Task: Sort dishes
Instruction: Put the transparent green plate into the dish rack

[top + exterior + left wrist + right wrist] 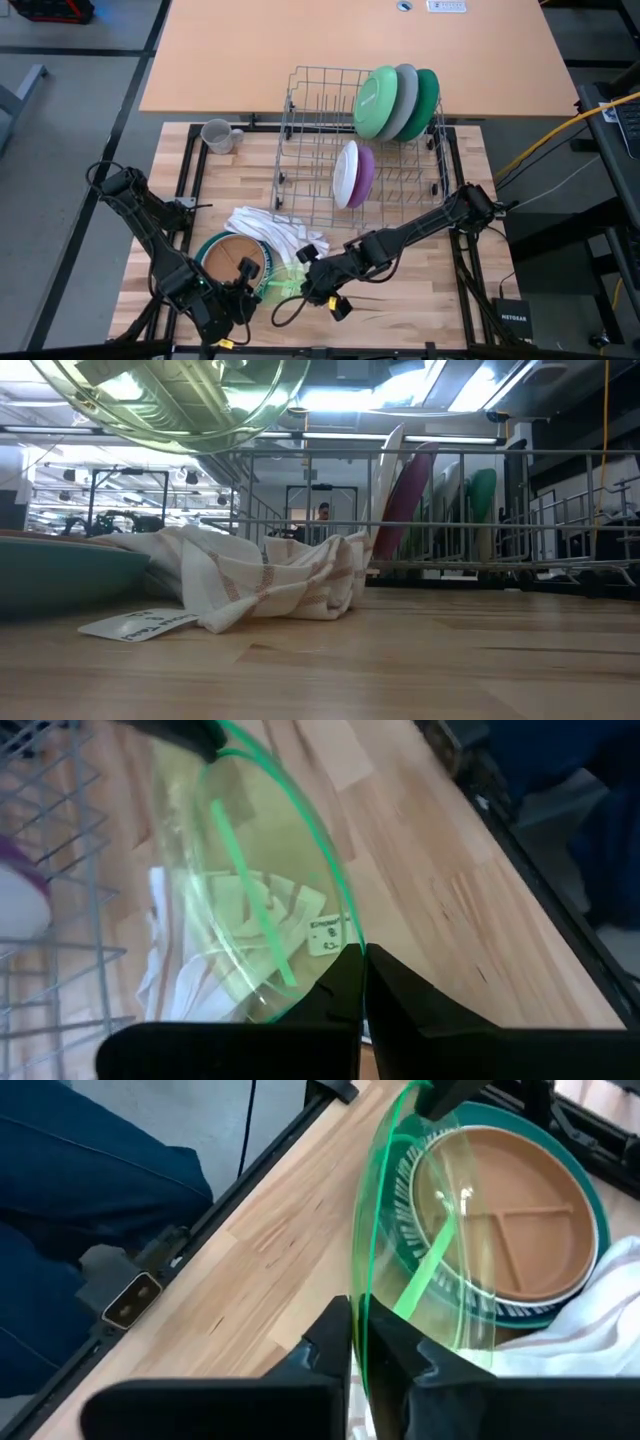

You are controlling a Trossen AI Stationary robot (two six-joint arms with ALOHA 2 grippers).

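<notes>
Bright, even overhead light; ceiling-lamp glare in the low view; soft, blurred wrist views

Overhead, table-level, two wrist views, shared rack (pixel 360 150)

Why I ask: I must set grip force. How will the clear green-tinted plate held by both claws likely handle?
The clear green-tinted plate looks rigid: it keeps its curve with the left claw and right claw pinching opposite edges. Its glossy surface and thin rim suggest it could slip. If glass, it is probably fragile, so avoid knocking the grey wire rack.
</notes>
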